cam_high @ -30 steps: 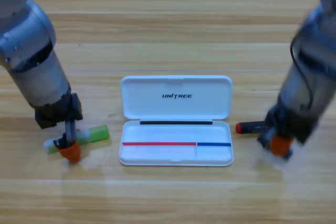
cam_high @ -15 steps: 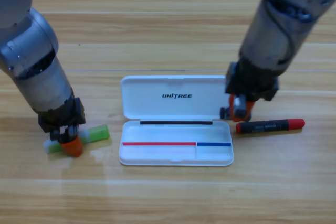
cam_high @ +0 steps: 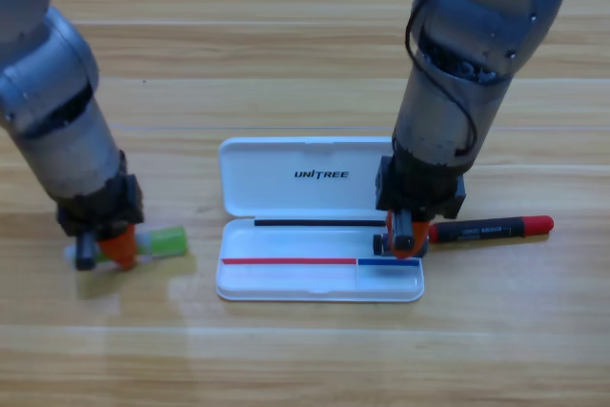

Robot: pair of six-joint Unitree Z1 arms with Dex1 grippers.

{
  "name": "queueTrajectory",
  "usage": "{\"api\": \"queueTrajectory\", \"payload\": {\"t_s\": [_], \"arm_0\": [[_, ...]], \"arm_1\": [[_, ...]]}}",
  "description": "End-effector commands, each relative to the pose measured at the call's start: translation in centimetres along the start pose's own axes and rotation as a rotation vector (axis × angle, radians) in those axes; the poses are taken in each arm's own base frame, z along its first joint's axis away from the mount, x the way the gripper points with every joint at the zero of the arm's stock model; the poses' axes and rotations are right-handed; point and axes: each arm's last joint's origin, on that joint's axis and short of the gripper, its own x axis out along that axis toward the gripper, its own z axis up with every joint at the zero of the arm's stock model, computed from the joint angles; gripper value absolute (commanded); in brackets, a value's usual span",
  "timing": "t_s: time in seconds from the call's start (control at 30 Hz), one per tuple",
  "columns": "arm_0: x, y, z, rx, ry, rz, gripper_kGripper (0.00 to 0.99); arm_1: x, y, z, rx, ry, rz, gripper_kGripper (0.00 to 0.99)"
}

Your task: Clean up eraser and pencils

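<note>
The right pincer hangs over the white case's right compartment; its grip and the eraser can't be made out. Release low inside. The left pincer clamps the green-ended stick; the marker lies on the counter beside the case.

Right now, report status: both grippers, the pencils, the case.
Left gripper down on green-ended stick, left of the open white case. Right gripper over the case's right end. Marker on table, untouched. Eraser not visible.
</note>
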Motion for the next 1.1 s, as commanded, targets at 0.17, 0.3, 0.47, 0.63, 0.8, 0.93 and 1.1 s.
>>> {"api": "queueTrajectory", "payload": {"t_s": [0.17, 0.3, 0.47, 0.63, 0.8, 0.93, 1.1], "arm_0": [[-5.1, 0.1, -0.4, 0.018, -0.022, 0.060, 0.000], [-5.9, 0.0, -0.7, 0.017, -0.026, 0.063, 0.000], [-6.4, -0.1, -0.9, 0.017, -0.027, 0.064, 0.000], [-6.5, -0.2, -1.0, 0.019, -0.022, 0.060, 0.000], [-6.6, -0.3, -1.2, 0.019, -0.022, 0.060, 0.000], [-6.7, -0.3, -1.2, 0.020, -0.026, 0.063, 0.000], [-7.9, -0.9, 0.4, 0.065, -0.063, 0.070, 0.000]], "arm_1": [[4.0, 0.4, 0.9, -0.019, 0.062, 0.083, 0.000], [4.2, 0.4, 0.9, -0.017, 0.061, 0.090, 0.000], [4.5, 0.3, 1.1, -0.016, 0.061, 0.087, 0.000], [4.7, 0.2, 1.1, -0.005, 0.064, 0.089, 0.466], [3.8, 0.3, 1.0, 0.011, 0.051, 0.075, 0.618], [1.3, 1.1, 0.2, 0.012, 0.034, 0.053, 0.618], [-3.8, 3.7, -2.9, 0.026, 0.007, 0.027, 0.778]]}}
